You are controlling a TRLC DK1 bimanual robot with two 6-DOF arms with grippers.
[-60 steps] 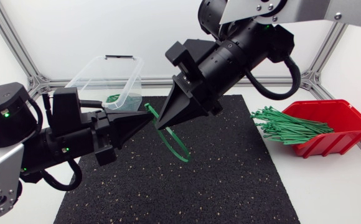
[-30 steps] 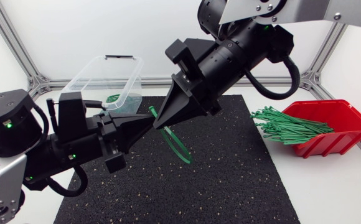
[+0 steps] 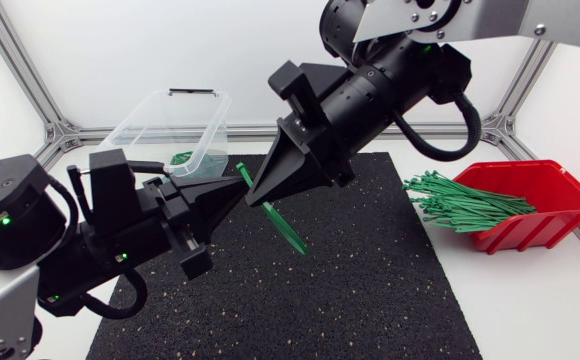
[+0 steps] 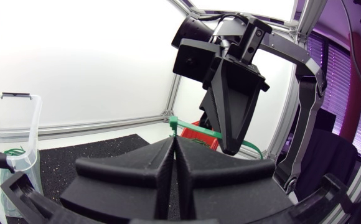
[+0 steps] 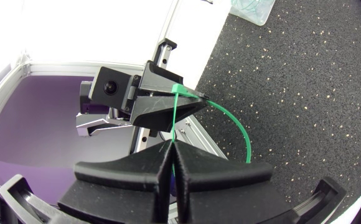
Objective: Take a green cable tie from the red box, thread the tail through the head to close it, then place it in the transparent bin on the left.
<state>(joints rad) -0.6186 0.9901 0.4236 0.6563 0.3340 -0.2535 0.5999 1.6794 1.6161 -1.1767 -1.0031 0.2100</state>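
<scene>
- Both pairs of jaws are closed. The fingers of the left gripper are pressed flat together, with the thick end of the green cable tie pinched at their very tip.
- The fingers of the right gripper are also together with no gap. In the right wrist view a thin strand of the green cable tie comes out from between them and goes straight to the tip of the left gripper.
- The two grippers meet tip to tip above the black mat, a little toward its far left corner. The left one comes from the near left side, the right one slants down from the far right.
- The tie is in the air, not on the mat. One short green piece stands up between the two tips, and the rest hangs below the right gripper as a curved band.
- From the left wrist view the green cable tie passes under the right gripper and shows again on its other side.
- The transparent bin stands at the far left corner of the mat, just behind the left gripper. Something green lies inside it.
- The red box is on the white table at the right, well apart from the grippers. A bundle of green ties sticks out of it toward the mat.
</scene>
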